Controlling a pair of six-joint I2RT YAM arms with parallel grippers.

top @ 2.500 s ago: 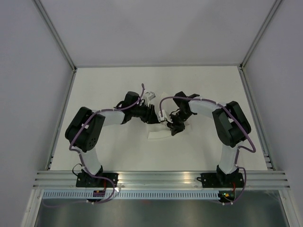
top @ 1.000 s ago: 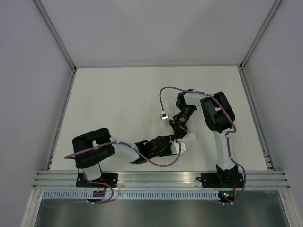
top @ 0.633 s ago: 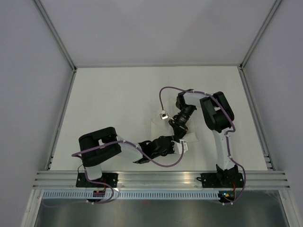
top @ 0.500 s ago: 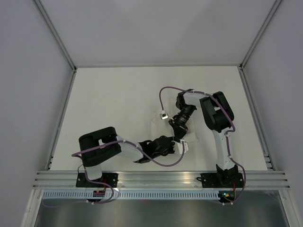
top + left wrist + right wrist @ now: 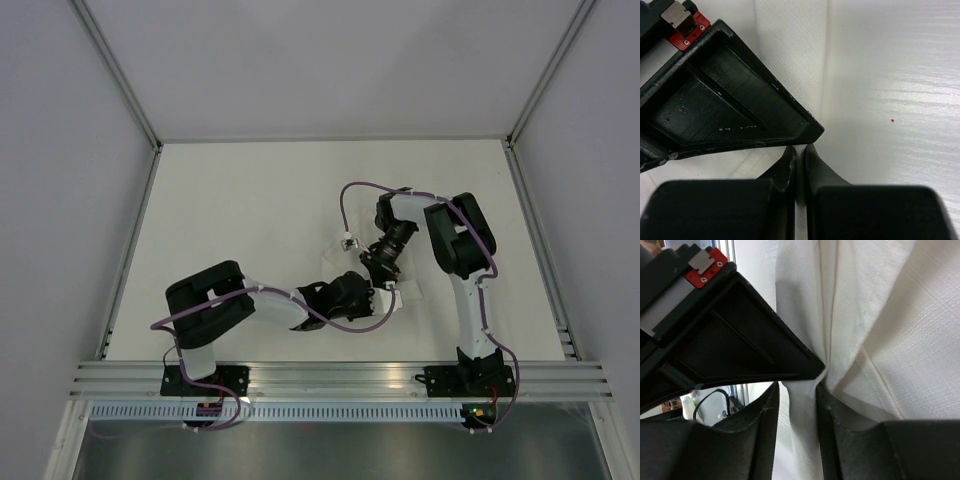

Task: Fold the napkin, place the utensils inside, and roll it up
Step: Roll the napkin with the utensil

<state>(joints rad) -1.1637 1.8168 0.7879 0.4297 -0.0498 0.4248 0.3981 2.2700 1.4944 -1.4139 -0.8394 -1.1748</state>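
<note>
Nearest, at the near edge of the counter (image 5: pixel 250 190), bolted side by side: the bases of the left arm (image 5: pixel 215 305) and the right arm (image 5: pixel 462 245). From the left base, folded low and reaching rightward over the near part of the counter, ending right of centre close against the other wrist. In the left wrist view, left jaws closed to a hairline, the two black fingers (image 5: pixel 785 172) almost touching, only a pale sliver between them; cannot tell about any cloth caught in that sliver. Just beyond those fingertips, its point just beside them, a black wedge (image 5: pixel 730 110) with a small red tag at its far corner, lying over the cloth. Under and behind it, the napkin (image 5: pixel 790 50): white, woven, flat on the counter, one long straight edge running away from the camera, glossy counter surface to its right. From above, only a faint pale patch right of the middle, mostly covered by the two wrists. Then right jaws, partly open and opening around the napkin: in the right wrist view, a soft ridge of cloth filling the gap between the dark fingers (image 5: pixel 765 420), layered folds and creases spreading away beyond. At upper left there, another black wedge (image 5: pixel 730 340) with a red tag, its point touching the ridge. Farther back, the right arm rising from its base, elbow bent toward the middle, wrist pointing down and back toward the near side, a purple cable (image 5: pixel 345 200) looping off it. Beyond, white counter up to the grey back wall (image 5: pixel 320 60).
</note>
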